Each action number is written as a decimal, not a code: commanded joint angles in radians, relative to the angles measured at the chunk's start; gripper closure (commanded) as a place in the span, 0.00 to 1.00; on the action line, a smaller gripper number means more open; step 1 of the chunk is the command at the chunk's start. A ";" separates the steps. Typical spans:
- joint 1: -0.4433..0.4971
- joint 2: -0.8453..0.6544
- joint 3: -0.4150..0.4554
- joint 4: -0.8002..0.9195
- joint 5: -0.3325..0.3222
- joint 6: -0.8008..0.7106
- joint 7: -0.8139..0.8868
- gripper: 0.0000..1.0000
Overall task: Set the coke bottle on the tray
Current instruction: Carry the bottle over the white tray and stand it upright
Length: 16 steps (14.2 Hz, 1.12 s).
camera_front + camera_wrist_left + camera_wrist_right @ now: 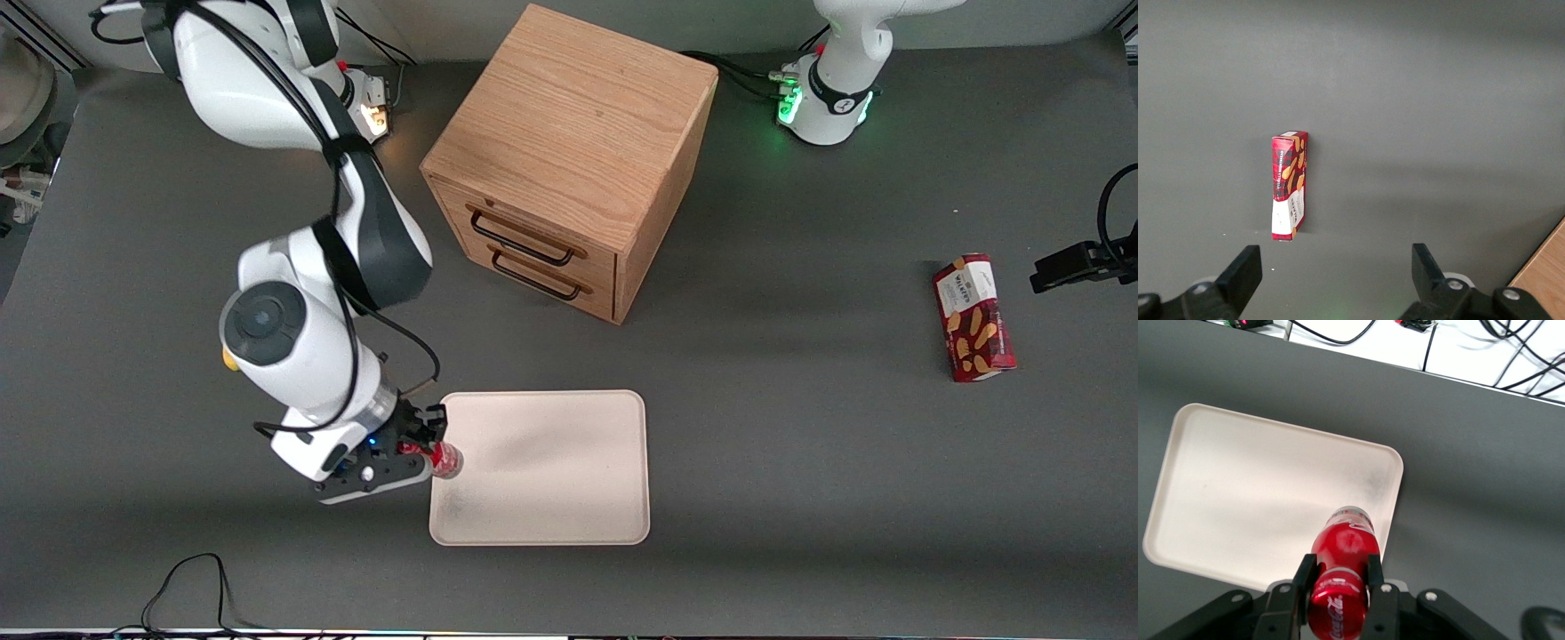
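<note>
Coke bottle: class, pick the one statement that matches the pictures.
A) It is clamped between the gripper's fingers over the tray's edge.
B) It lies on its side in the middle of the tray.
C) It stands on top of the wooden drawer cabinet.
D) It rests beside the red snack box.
A: the gripper is shut on the coke bottle, holding it over the rim of the tray at the working arm's end.

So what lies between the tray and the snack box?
Only bare grey table in the front view between tray and snack box. The gripper holds the bottle over the tray's edge.
</note>
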State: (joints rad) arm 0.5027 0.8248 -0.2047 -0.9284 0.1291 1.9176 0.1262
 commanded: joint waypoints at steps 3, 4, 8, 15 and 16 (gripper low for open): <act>-0.003 0.099 -0.001 0.033 -0.006 0.121 0.012 1.00; -0.003 0.115 -0.001 0.028 -0.006 0.144 0.012 1.00; -0.003 0.135 -0.001 -0.021 -0.008 0.233 0.012 1.00; -0.003 0.117 0.001 -0.059 -0.003 0.255 0.038 0.00; -0.003 0.088 0.001 -0.059 -0.006 0.244 0.065 0.00</act>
State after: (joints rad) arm 0.4980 0.9728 -0.2055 -0.9527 0.1291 2.1605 0.1441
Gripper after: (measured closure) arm 0.185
